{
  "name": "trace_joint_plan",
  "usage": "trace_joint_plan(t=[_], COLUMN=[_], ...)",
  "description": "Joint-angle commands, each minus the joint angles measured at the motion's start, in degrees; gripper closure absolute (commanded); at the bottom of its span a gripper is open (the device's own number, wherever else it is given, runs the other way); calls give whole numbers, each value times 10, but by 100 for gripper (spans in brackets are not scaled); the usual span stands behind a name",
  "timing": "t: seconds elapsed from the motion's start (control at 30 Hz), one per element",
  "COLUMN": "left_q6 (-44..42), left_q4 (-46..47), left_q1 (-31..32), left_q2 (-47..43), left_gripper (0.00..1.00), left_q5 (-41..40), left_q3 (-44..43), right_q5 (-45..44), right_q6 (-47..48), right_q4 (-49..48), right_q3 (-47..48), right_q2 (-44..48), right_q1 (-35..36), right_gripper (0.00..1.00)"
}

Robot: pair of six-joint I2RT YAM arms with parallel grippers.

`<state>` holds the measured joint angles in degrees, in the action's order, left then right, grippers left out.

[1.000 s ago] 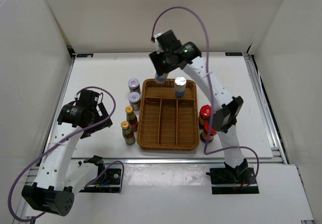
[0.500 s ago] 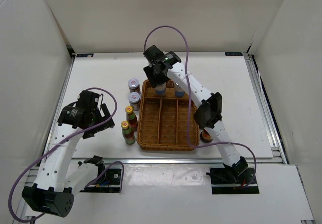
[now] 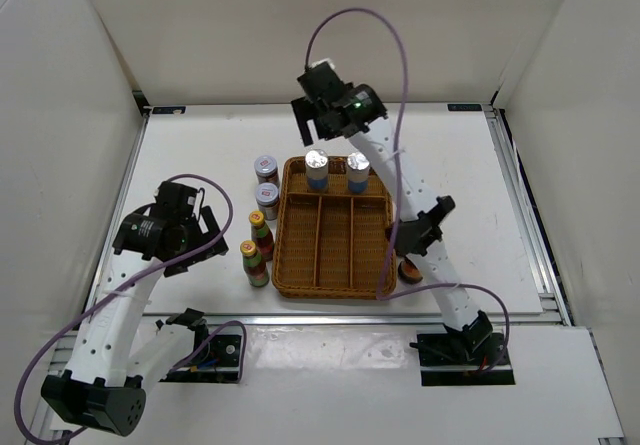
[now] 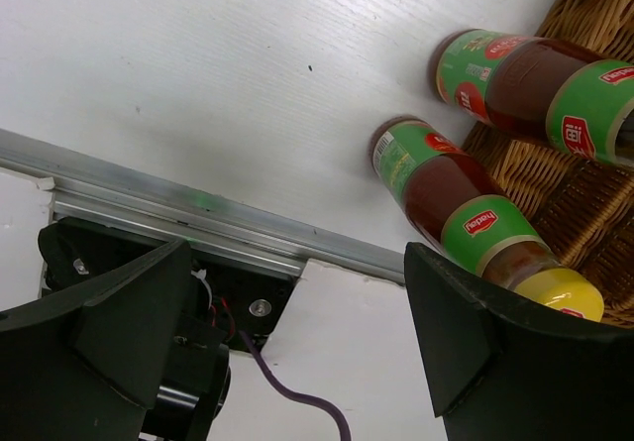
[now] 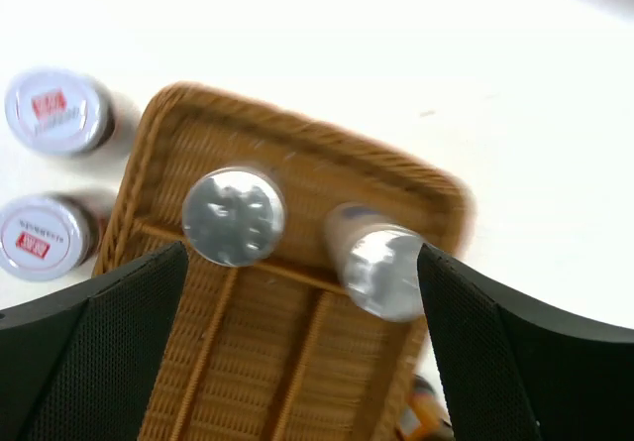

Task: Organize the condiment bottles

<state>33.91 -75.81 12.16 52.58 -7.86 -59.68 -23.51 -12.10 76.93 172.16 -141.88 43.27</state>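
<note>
A white table (image 3: 200,145) is filling the middle of the scene, its top matte and faintly grained. Three plain white panels are enclosing it. A back wall (image 3: 320,25) is rising from the table's far edge, a left wall (image 3: 60,115) is standing along its left side, and a right wall (image 3: 595,115) is closing off its right side. An aluminium rail (image 3: 300,317) is running along the table's near edge, and a second rail (image 3: 522,205) is running down its right edge. Nearer than the table, a white ledge (image 3: 330,385) is lying flat. Soft, even light is falling on the table, casting only faint shadows. A tiny dark speck (image 4: 310,65) is showing on the table's surface.
</note>
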Motion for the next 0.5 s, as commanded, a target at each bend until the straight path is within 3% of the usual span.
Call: trace_joint_plan(t=[0.0,0.07,0.17,0.37,0.47], left_q6=[5,5,12,22,27], left_q4=[9,9,9,9,9], left_q1=[2,2,2,2,2], left_q2=[-12,-12,-18,-12,-12], left_gripper=[0,0,0,0,0], left_q5=[-3,-3,-3,-8,-14], left_q3=[1,1,1,6,6], right_q5=[-137,-179,-174,-91,-14], right_q6=[-18,-40,-94,-206,-206], right_q4=[50,84,168,137,61], right_q3=[27,27,-43,-426,-633], right_q2=[109,141,193,413,506], right_q1=[1,-6,-62,-123,-148], right_gripper=[0,0,0,0,0])
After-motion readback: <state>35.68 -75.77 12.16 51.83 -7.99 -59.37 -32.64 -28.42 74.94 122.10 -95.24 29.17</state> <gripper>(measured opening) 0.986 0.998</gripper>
